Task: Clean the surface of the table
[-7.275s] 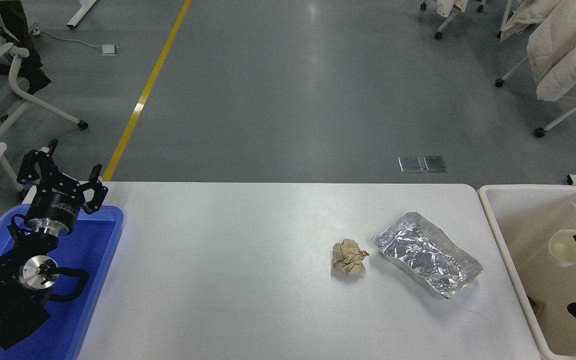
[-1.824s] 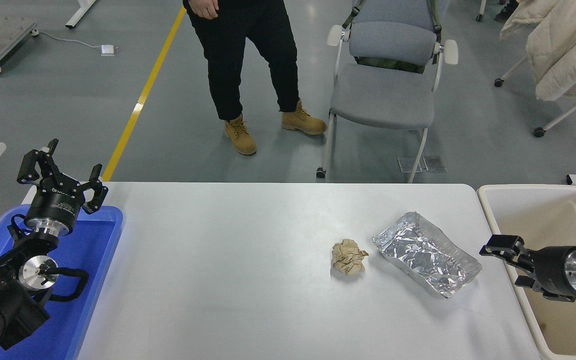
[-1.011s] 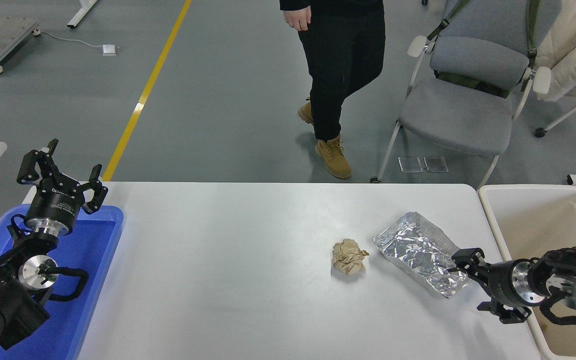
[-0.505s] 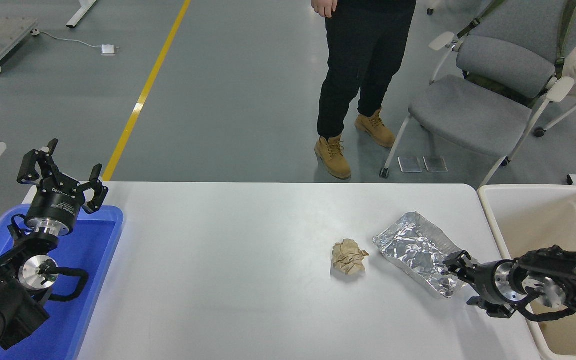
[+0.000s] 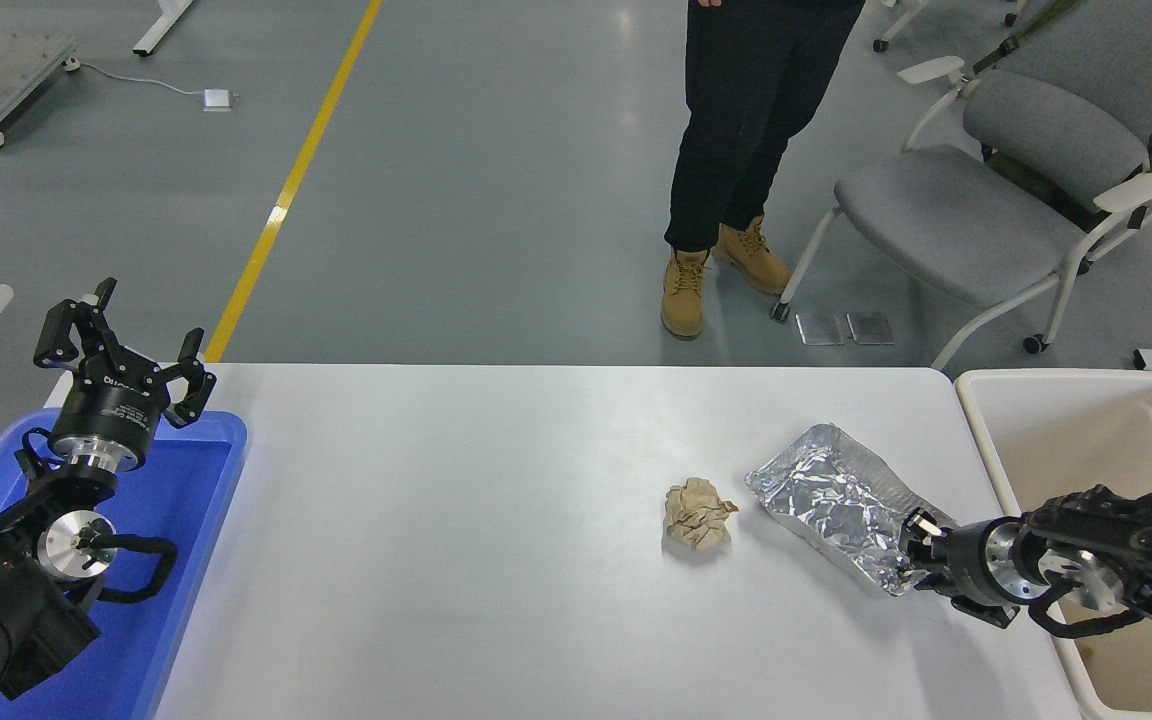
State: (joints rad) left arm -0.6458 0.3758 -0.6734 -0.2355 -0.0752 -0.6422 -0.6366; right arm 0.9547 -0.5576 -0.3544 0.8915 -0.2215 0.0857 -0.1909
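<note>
The white table surface (image 5: pixel 486 560) carries a crumpled brown paper ball (image 5: pixel 698 512) and, just right of it, a crinkled silver foil tray (image 5: pixel 836 500). My right gripper (image 5: pixel 911 552) reaches in from the right edge, low over the table, and is shut on the foil tray's near right corner. The tray still rests on the table. My left gripper (image 5: pixel 121 345) stays parked at the lower left with its fingers spread open and nothing between them.
A blue plastic tray (image 5: pixel 186 520) lies under the left arm at the table's left end. A cream-white bin (image 5: pixel 1066 420) stands off the right end. Beyond the far edge stand a person (image 5: pixel 746 120) in black trousers and a grey chair (image 5: pixel 966 220).
My right gripper came out of the bin, swung left onto the foil tray's corner, and its fingers closed on it. A person and a chair moved across the floor beyond the table.
</note>
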